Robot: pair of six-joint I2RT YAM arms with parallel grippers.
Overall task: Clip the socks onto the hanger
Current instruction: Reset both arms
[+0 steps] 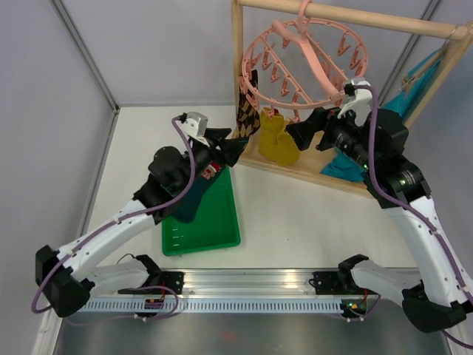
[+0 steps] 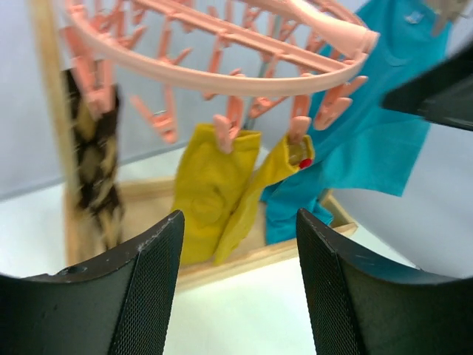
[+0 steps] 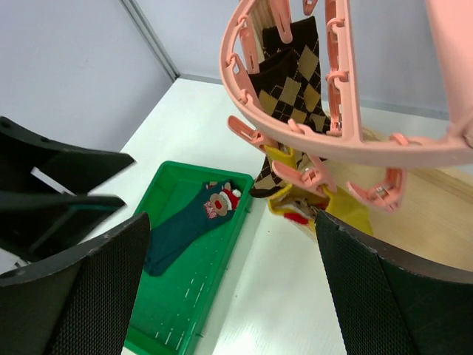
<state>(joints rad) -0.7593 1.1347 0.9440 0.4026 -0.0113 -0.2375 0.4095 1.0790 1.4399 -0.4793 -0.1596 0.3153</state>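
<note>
The pink hanger (image 1: 303,55) hangs from the wooden rack. Clipped to it are a brown argyle sock (image 1: 247,111) and two mustard-yellow socks (image 1: 278,140). In the left wrist view the yellow socks (image 2: 211,188) hang from the hanger's ring (image 2: 222,74), beyond my open left gripper (image 2: 236,285), and the argyle sock (image 2: 96,159) hangs to their left. A dark teal sock (image 3: 185,225) with a red-white figure lies in the green tray (image 3: 166,325). My right gripper (image 3: 233,288) is open and empty under the hanger (image 3: 295,129). Both grippers (image 1: 238,146) (image 1: 295,134) flank the yellow socks.
The wooden rack's base board (image 1: 310,168) and left post (image 1: 238,44) stand just behind the grippers. A large teal cloth (image 2: 369,140) hangs at the rack's right. The green tray (image 1: 222,240) lies under my left arm. Grey walls close the table's back and left.
</note>
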